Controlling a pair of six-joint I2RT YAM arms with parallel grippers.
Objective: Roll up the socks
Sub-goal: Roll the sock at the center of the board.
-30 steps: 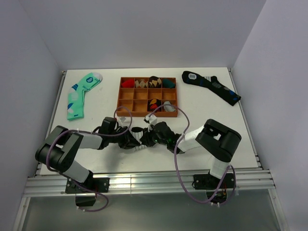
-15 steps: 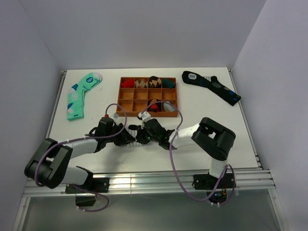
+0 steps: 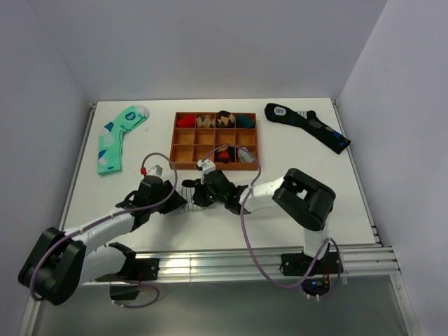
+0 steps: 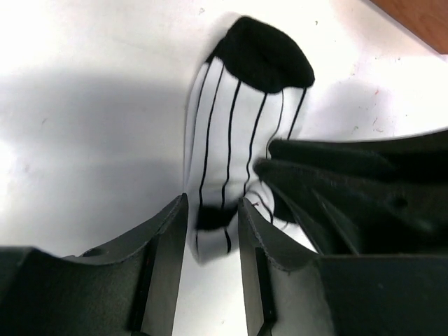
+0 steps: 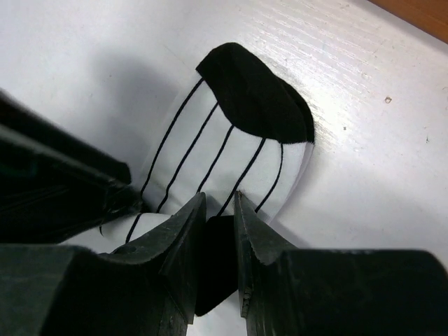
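The short white sock (image 3: 187,197) with thin black stripes lies on the white table just in front of the wooden tray. In the left wrist view its black toe (image 4: 264,54) points away and its striped body (image 4: 227,133) runs back between my fingers. My left gripper (image 4: 212,218) is opening around the near end with a black band. In the top view, the left gripper (image 3: 176,203) is at the sock's left. My right gripper (image 5: 218,213) is part open around a black part of the sock (image 5: 231,140). It sits at the sock's right in the top view (image 3: 203,192). The two grippers almost touch.
A wooden compartment tray (image 3: 172,143) with several rolled socks stands just beyond the grippers; its corner shows in both wrist views (image 4: 420,21) (image 5: 420,14). A mint green sock (image 3: 115,136) lies at the far left. A long black sock (image 3: 308,124) lies at the far right.
Both grippers have moved left and a little towards the tray, taking the striped sock with them. The left arm's elbow has swung out to the front left.
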